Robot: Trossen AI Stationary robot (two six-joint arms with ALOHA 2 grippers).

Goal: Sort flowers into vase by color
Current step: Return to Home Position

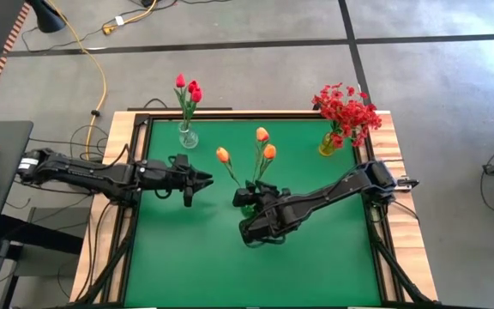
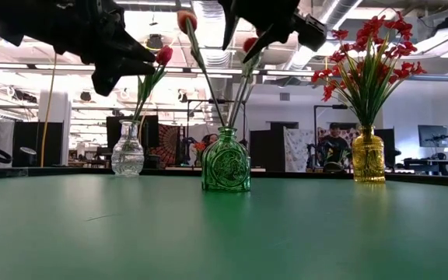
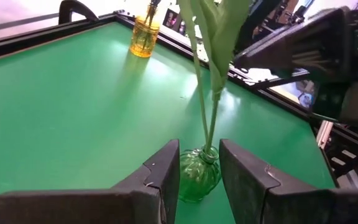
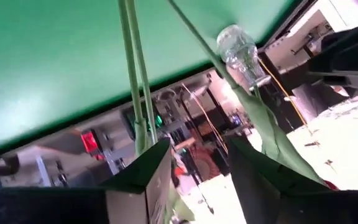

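Observation:
A green glass vase [image 2: 225,161] stands mid-table and holds orange tulips [image 1: 262,135] on long green stems. My right gripper [image 1: 249,199] hovers open above this vase, up among the stems [image 2: 243,82]. My left gripper [image 1: 204,180] waits open to the vase's left, clear of it, and its wrist view looks at the vase [image 3: 199,174] past both fingers. Red-pink tulips [image 1: 189,90] stand in a clear vase [image 1: 187,136] at the far left. Sprays of small red blossoms [image 1: 347,110] stand in a yellow vase [image 1: 328,144] at the far right. My right gripper stands open at the orange tulips' stems [image 4: 135,93], well above the green vase. One finger [image 4: 151,177] covers the stems where they pass it, and a leaf [image 4: 272,140] runs behind the other. I cannot tell whether either finger touches them.
A raised wooden and black frame [image 1: 135,120] borders the green table top. The near half of the green surface [image 1: 247,275] holds nothing. Beyond the far edge a person [image 2: 333,148] sits in the room.

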